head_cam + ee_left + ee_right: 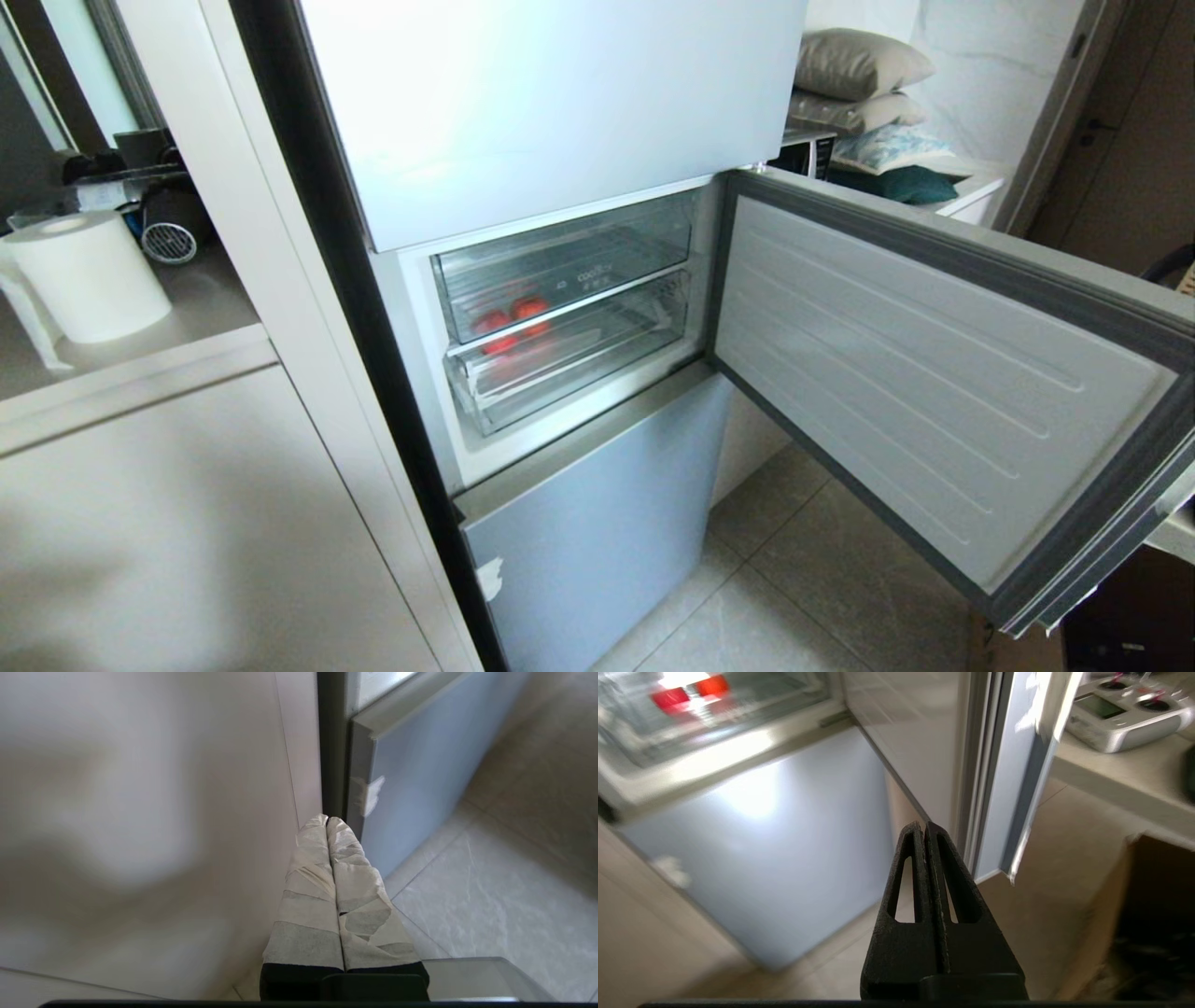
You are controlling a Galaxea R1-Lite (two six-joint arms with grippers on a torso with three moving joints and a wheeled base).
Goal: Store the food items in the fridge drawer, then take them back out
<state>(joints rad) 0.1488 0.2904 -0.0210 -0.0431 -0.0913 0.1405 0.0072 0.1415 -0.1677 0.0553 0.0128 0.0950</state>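
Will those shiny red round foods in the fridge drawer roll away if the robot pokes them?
Probably. The food items look rounded and glossy, so a poke may send them rolling, and they could slip from a grip. The fridge drawer walls should stop them.

Two small glossy food items (pixel 512 317), red and orange, lie side by side in the clear fridge drawer (pixel 569 359), toward its 9 o'clock end. The drawer is pushed in, under another clear bin.
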